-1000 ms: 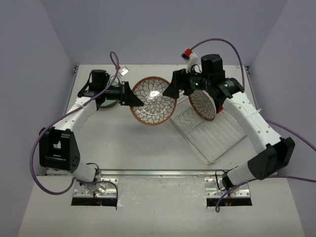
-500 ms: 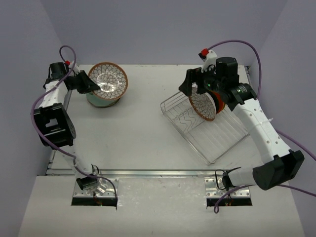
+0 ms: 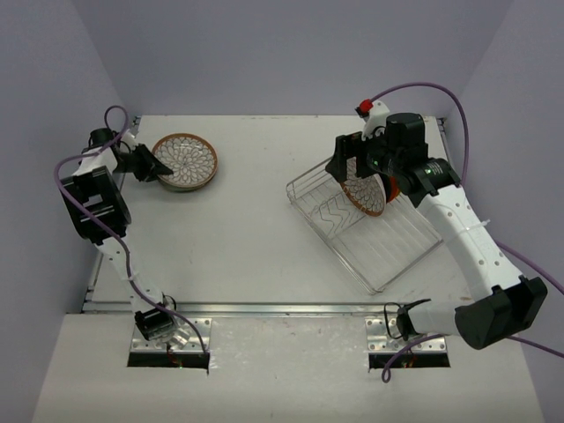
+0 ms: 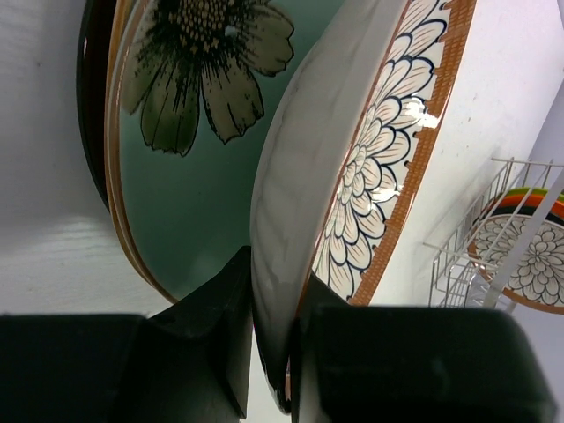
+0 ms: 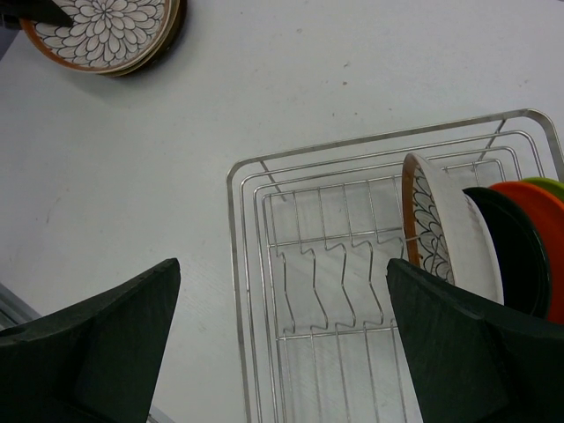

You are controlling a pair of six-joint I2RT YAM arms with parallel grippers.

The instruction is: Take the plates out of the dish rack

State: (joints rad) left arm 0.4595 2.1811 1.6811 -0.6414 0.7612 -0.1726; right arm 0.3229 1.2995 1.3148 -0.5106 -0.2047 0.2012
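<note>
Your left pincer (image 4: pixel 273 304) is clenched on the rim of the cream petal plate (image 4: pixel 370 176) at the far left of the surface (image 3: pixel 256 256), one black finger on its plain glossy underside and one on its patterned face. That plate stands tilted over the teal flower plate (image 4: pixel 203 185), which tops a stack with orange and dark rims showing beneath.

Your right pincer (image 5: pixel 282 264) is released, with its fingers spread wide above the dish rack (image 5: pixel 328 291). The rack is thin silver wire, rectangular, with raised sides and zigzag dividers, and it sits askew on the right of the surface. Four plates stand on edge at one end of it: the racked petal plate (image 5: pixel 441 229) with its orange-brown rim, then the black plate (image 5: pixel 511 251), the orange plate (image 5: pixel 539 220) and the lime plate (image 5: pixel 548 184). The racked petal plate lies partly behind the tip of the finger on the right of that wrist view; you cannot tell whether they touch.
</note>
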